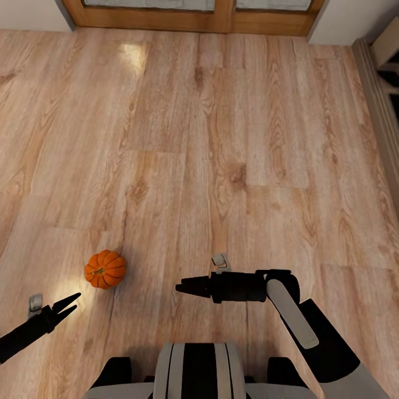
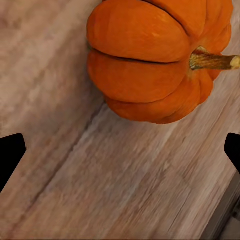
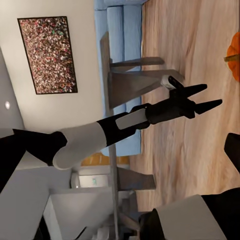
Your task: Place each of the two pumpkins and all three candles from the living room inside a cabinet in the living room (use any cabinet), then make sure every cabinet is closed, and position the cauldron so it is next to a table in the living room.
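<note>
A bright-orange ribbed pumpkin (image 1: pixel 105 269) with a short stem sits on the wood floor at the lower left. My left gripper (image 1: pixel 75 303) hovers open just short of it, empty. The left wrist view has the pumpkin (image 2: pixel 155 60) close ahead, beyond the spread fingertips (image 2: pixel 11 155). My right gripper (image 1: pixel 178 287) hangs over bare floor to the pumpkin's right, rolled on its side, open and empty. From the right wrist I see the left gripper (image 3: pixel 212 97), the pumpkin's edge (image 3: pixel 234 55) and the low table (image 3: pixel 112 85) with slanted grey legs. Candles, cabinet and cauldron are out of view.
Wood plank floor (image 1: pixel 221 138) stretches ahead to a wood-framed door (image 1: pixel 194 19) at the far wall. A pale shelf unit (image 1: pixel 385 72) lines the right side. Behind the table stand a blue sofa (image 3: pixel 120 30) and a wall picture (image 3: pixel 50 55).
</note>
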